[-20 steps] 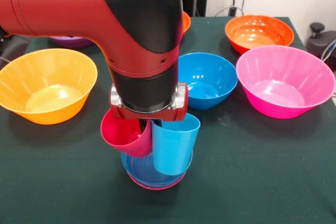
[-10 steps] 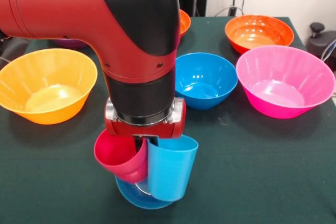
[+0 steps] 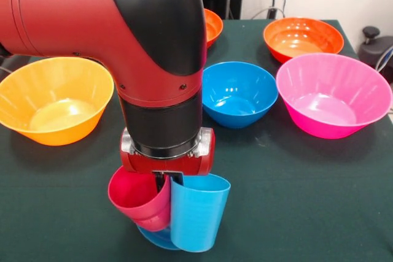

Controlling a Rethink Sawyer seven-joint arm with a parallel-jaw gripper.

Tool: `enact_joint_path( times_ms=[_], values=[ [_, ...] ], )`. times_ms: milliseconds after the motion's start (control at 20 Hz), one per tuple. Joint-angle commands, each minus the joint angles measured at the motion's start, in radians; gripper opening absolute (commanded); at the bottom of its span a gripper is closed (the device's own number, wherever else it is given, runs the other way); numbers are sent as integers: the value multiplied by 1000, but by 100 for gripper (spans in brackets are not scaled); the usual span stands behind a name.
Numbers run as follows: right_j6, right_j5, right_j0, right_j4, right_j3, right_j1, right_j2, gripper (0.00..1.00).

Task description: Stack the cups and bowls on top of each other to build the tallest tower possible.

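Note:
My gripper (image 3: 163,183) hangs low over the near part of the green table, under the big red and black arm. It is shut on the tower, at the spot where the two cups meet. The crimson red cup (image 3: 136,197) tilts to the left of the dark finger. To its right is the taller light blue cup (image 3: 196,213). Both sit in a small blue bowl (image 3: 153,236), whose rim peeks out below them. The pile's underside is hidden.
A large yellow-orange bowl (image 3: 52,99) stands at the left, a mid-sized blue bowl (image 3: 238,93) behind the gripper, and a large pink bowl (image 3: 331,93) at the right. Two orange bowls (image 3: 302,38) (image 3: 212,26) sit at the back. Black gear (image 3: 374,44) stands off the right edge.
The arm has moved toward the near table edge and slightly left, and the cups and blue bowl came along. The red rim seen under the blue bowl earlier no longer shows.

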Motion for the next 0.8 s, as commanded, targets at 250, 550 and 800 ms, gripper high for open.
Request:
enact_joint_path(
  times_ms=[250,550,800],
  values=[
    [-109,113,25,-16,58,95,-111,0],
    [-91,136,15,30,139,44,-153,0],
    [-76,114,12,57,211,-6,-191,0]
  ],
)
